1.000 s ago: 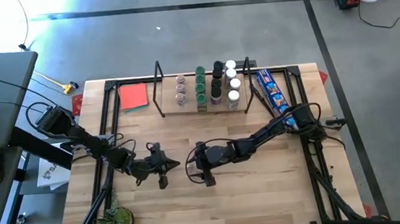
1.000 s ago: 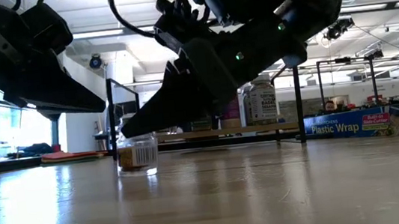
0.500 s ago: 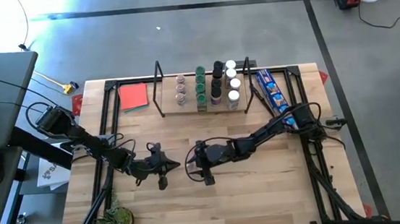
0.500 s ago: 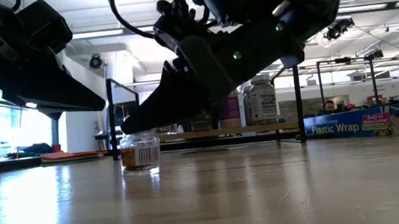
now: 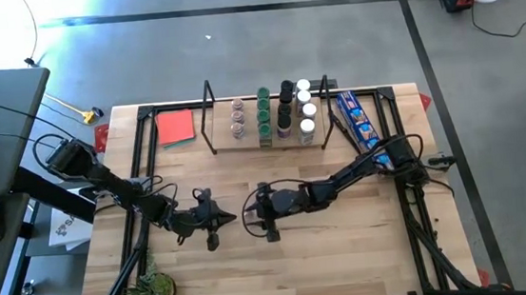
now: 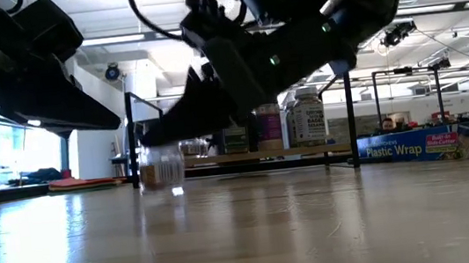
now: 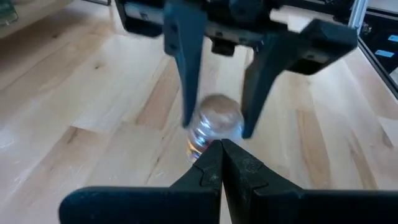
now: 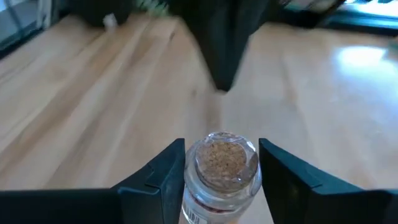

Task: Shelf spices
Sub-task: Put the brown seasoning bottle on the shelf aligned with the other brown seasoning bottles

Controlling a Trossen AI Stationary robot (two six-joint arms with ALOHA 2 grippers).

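A small clear jar (image 8: 226,163) with a brown cork-like top and a label stands upright between the fingers of my right gripper (image 5: 249,214), near the table's middle. It also shows in the low view (image 6: 161,166) and in the left wrist view (image 7: 214,121). My left gripper (image 5: 217,216) is shut and empty, just left of the jar, its tips (image 7: 219,149) pointing at it. The light-wood shelf (image 5: 267,139) stands at the far edge and holds several spice jars (image 5: 284,112) with green, black and white lids. My right gripper pinches the jar between its two fingers (image 8: 163,171), one on each side of the glass body (image 8: 191,177) just below the top. The fingers come level from the table's right side. The jar is upright and its bottom (image 6: 163,186) hangs slightly clear of the table.
A red card (image 5: 175,126) lies left of the shelf, and a long blue packet (image 5: 356,120) lies right of it. A small plant (image 5: 152,293) sits at the near left corner. Black frame rails (image 5: 142,158) run along the table's sides. Bare wood lies between the grippers and the shelf.
My right gripper has risen a little with the jar, which stood on the table and now hangs just clear of it, still upright. The jar has hardly moved sideways.
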